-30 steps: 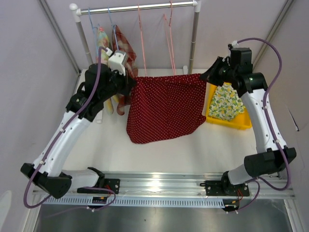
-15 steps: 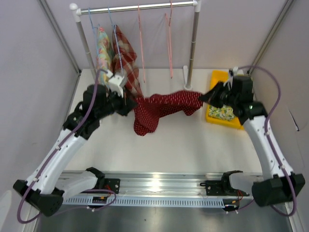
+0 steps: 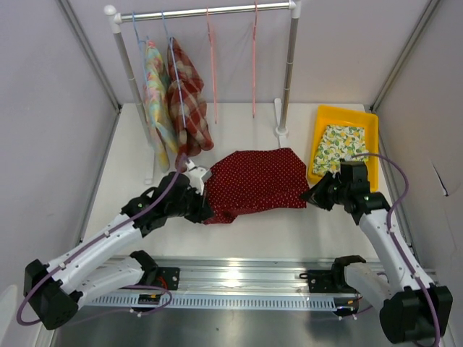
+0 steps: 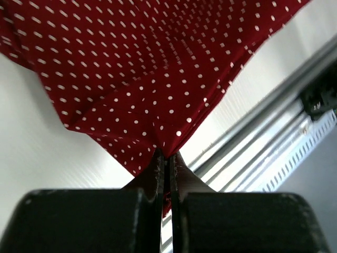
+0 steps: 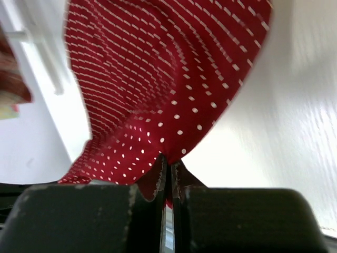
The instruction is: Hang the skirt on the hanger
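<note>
The red skirt with white dots (image 3: 255, 182) is held spread above the white table in the middle. My left gripper (image 3: 205, 210) is shut on its near left corner; the cloth (image 4: 131, 68) fans out from between the fingertips (image 4: 158, 161). My right gripper (image 3: 307, 196) is shut on its near right corner, with the cloth (image 5: 158, 79) stretching away from the pads (image 5: 160, 163). Two empty pink hangers (image 3: 211, 65) (image 3: 254, 58) hang on the rail at the back.
A clothes rack (image 3: 202, 11) stands at the back with a floral garment (image 3: 157, 97) and a plaid garment (image 3: 188, 94) on blue hangers. Its right post (image 3: 287, 72) stands behind the skirt. A yellow tray (image 3: 368, 173) with a lemon-print cloth (image 3: 338, 144) sits at the right.
Both arms have come down and toward the near edge with the skirt. It was held up stretched near the rack and now is held lower, over the table.
</note>
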Tool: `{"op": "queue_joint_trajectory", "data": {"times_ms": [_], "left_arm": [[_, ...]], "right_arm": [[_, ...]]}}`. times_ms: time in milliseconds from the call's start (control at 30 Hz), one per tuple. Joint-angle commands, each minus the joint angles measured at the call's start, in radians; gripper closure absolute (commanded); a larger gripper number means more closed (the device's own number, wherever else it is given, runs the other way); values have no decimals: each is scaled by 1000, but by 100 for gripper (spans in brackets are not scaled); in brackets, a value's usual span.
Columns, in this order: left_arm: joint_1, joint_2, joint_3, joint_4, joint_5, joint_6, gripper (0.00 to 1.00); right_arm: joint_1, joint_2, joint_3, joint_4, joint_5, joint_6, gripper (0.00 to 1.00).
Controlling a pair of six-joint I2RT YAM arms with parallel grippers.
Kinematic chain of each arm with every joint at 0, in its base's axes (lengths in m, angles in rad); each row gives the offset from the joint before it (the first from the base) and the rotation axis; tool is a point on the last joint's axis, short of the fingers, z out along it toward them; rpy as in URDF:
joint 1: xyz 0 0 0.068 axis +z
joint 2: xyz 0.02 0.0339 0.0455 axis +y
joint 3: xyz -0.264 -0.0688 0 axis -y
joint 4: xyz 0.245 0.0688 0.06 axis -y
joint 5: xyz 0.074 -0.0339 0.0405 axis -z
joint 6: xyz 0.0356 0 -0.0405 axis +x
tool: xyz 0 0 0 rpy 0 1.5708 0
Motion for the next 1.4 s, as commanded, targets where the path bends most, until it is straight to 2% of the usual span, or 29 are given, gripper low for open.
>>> {"op": "queue_joint_trajectory", "data": {"times_ms": [0, 67, 100, 167, 200, 267, 300, 400, 600, 767, 900, 1133, 1300, 1367], "left_arm": [[106, 3, 154, 5, -85, 11, 100], [188, 53, 277, -24, -51, 66, 100], [263, 81, 423, -43, -45, 107, 100], [334, 159, 515, -84, -42, 145, 100], [354, 180, 641, -98, -36, 172, 100], [383, 234, 714, -112, -30, 203, 100], [391, 248, 806, -119, -28, 223, 100], [405, 280, 898, -139, 4, 249, 100], [403, 234, 902, -198, 100, 284, 100], [405, 121, 859, -239, 159, 298, 100], [405, 93, 900, -285, 165, 298, 100], [405, 134, 1037, -363, 144, 297, 100], [417, 216, 963, -328, 119, 298, 100], [455, 301, 919, -282, 168, 283, 100]], "right_arm": [[-22, 102, 201, 91, -34, -15, 100], [-11, 203, 334, 79, -37, -27, 100], [-9, 240, 479, 44, -31, -39, 100], [-9, 335, 615, 17, -13, -57, 100], [-11, 363, 726, -2, -14, -68, 100], [-9, 433, 828, -30, -34, -79, 100], [-8, 446, 864, -33, -39, -81, 100], [-5, 469, 950, -56, -47, -85, 100], [-2, 395, 933, -75, -42, -88, 100], [15, 299, 912, -104, -27, -85, 100], [15, 265, 948, -128, -19, -81, 100], [20, 279, 1039, -162, -16, -82, 100], [18, 372, 1028, -129, -25, -87, 100], [17, 426, 1010, -98, -27, -90, 100]]}}
